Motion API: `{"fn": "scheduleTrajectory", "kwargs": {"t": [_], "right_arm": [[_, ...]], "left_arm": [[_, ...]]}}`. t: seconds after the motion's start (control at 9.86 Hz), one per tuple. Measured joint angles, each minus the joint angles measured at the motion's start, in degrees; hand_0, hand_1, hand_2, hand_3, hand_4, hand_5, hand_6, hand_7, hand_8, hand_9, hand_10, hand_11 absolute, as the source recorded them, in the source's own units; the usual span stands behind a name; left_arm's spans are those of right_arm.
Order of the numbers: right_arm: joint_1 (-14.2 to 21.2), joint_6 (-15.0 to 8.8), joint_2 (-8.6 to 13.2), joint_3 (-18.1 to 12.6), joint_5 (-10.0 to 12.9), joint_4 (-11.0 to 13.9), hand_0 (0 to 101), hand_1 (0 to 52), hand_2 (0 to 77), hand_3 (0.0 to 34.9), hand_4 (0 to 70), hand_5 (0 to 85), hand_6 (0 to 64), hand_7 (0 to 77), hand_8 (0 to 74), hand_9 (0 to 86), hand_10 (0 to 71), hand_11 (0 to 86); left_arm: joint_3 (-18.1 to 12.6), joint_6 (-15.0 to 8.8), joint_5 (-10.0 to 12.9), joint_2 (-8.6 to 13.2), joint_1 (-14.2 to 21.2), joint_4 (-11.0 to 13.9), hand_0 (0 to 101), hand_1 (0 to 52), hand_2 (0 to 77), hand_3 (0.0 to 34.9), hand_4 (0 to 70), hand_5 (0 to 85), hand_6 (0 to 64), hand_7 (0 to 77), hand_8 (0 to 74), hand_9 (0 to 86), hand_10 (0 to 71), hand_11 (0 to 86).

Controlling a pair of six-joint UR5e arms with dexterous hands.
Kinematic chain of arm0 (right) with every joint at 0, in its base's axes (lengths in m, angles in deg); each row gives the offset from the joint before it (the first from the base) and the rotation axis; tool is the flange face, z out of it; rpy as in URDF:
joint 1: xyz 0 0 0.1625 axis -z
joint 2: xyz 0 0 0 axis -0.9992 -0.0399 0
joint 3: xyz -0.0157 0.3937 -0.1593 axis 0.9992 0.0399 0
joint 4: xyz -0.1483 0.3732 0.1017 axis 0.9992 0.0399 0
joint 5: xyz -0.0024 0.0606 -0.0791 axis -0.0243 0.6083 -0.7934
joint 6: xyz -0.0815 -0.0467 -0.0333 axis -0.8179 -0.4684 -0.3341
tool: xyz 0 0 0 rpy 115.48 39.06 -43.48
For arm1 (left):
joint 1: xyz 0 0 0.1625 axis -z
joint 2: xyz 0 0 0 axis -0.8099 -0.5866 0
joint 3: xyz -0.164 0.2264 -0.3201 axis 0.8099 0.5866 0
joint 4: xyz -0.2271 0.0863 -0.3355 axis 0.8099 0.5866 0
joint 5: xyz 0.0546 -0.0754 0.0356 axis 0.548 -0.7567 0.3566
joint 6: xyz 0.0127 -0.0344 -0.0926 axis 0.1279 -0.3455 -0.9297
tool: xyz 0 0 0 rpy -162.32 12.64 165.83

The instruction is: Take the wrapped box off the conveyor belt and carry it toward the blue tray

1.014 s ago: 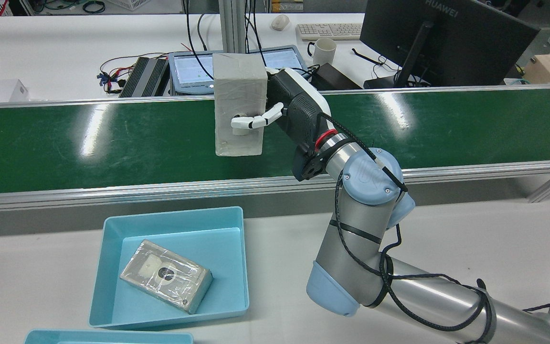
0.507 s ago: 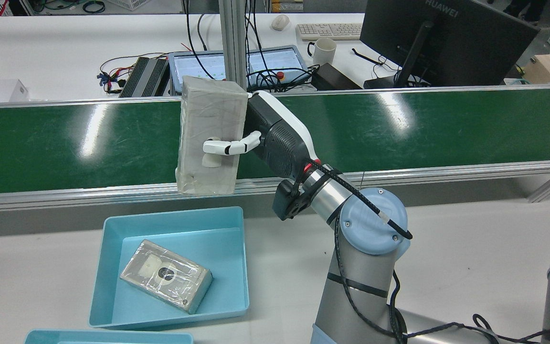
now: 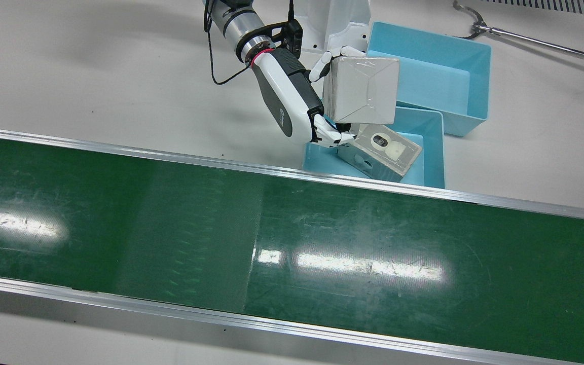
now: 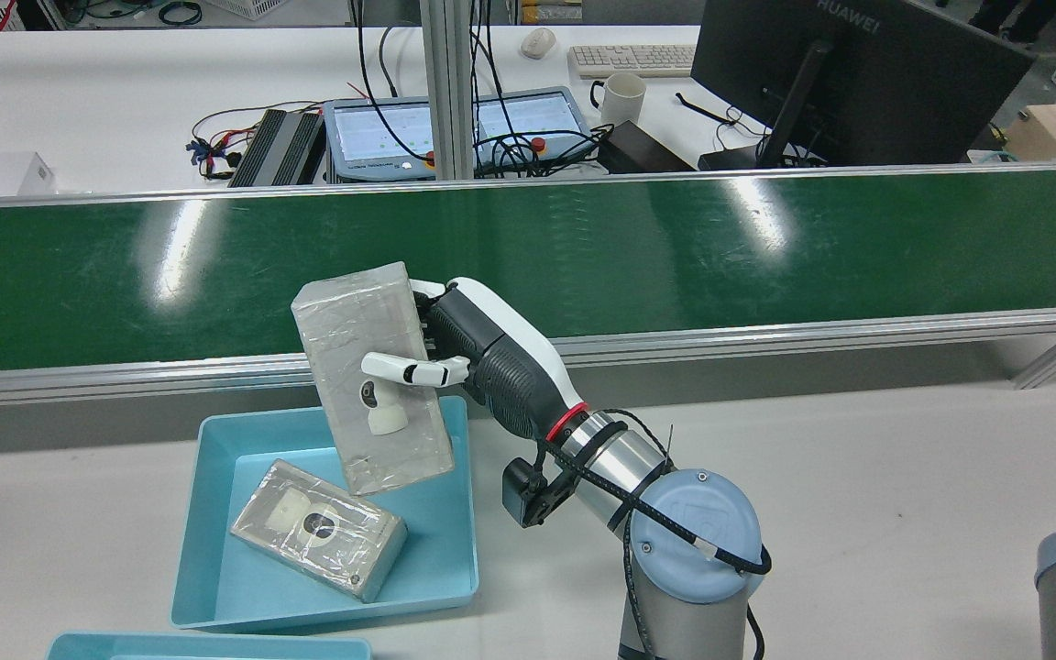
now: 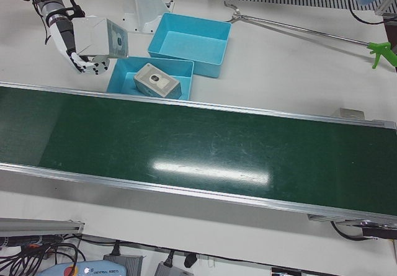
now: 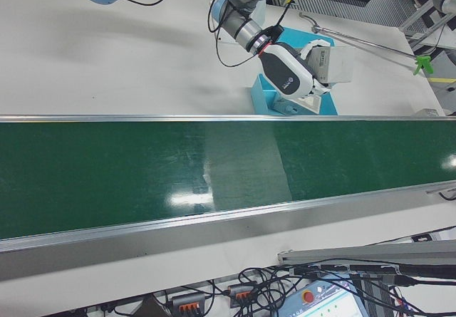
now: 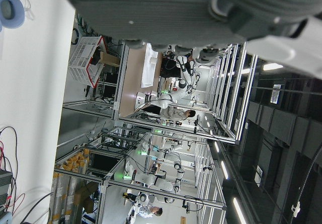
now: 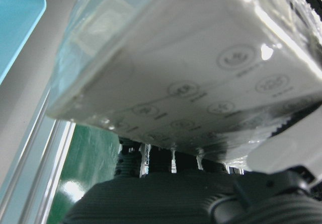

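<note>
My right hand (image 4: 482,367) is shut on the wrapped box (image 4: 368,385), a grey-white carton in clear film. It holds the box tilted in the air over the belt-side edge of the blue tray (image 4: 189,513), with fingers (image 4: 409,371) across its face. The front view shows the hand (image 3: 292,96) and box (image 3: 360,88) above the tray (image 3: 436,147). The right hand view is filled by the box (image 8: 191,83). Another wrapped box (image 4: 317,527) lies in the tray. My left hand (image 7: 201,12) shows only as a dark edge in its own view.
The green conveyor belt (image 4: 675,247) runs across behind the tray, with a metal rail (image 4: 766,335) along its near side. A second blue tray (image 3: 479,76) stands beside the first. A long metal grabber tool (image 5: 298,28) lies on the white table.
My right hand carried the wrapped box off the belt, back over the rail and down, to above the blue tray's belt-side edge. The box has tilted.
</note>
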Motion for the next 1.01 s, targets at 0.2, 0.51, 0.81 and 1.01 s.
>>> {"fn": "scheduleTrajectory", "kwargs": {"t": [0.2, 0.51, 0.81, 1.01], "right_arm": [[0.9, -0.1, -0.38, -0.01, -0.27, -0.14, 47, 1.6, 36.0, 0.0, 11.5, 50.7, 41.5, 54.0, 44.7, 62.2, 32.7, 41.5], [2.35, -0.17, -0.17, -0.07, -1.04, -0.2, 34, 9.8, 28.4, 10.7, 0.5, 14.7, 28.4, 46.4, 6.5, 28.4, 0.0, 12.0], [2.71, -0.13, -0.09, -0.13, -1.61, -0.2, 37, 2.2, 14.2, 11.6, 2.2, 0.5, 1.6, 26.7, 0.0, 1.6, 0.0, 1.6], [2.5, 0.33, -0.3, -0.56, -1.62, -0.2, 37, 2.2, 4.9, 10.7, 2.2, 0.5, 0.0, 12.0, 0.0, 1.6, 0.0, 1.6]], "left_arm": [[0.0, 0.0, 0.0, 0.0, 0.0, 0.0, 0, 0.0, 1.1, 0.0, 0.0, 0.5, 0.5, 0.5, 0.5, 0.5, 0.5, 0.5], [0.0, 0.0, 0.0, 0.0, 0.0, 0.0, 0, 0.0, 1.1, 0.0, 0.0, 0.5, 0.5, 0.5, 0.5, 0.5, 0.0, 0.5], [0.0, 0.0, 0.0, 0.0, 0.0, 0.0, 0, 0.0, 0.5, 0.0, 0.0, 0.5, 0.5, 0.5, 0.5, 0.5, 0.5, 0.5], [0.0, 0.0, 0.0, 0.0, 0.0, 0.0, 0, 0.0, 1.1, 0.0, 0.0, 0.5, 0.5, 0.5, 0.5, 0.5, 0.5, 0.5]]}}
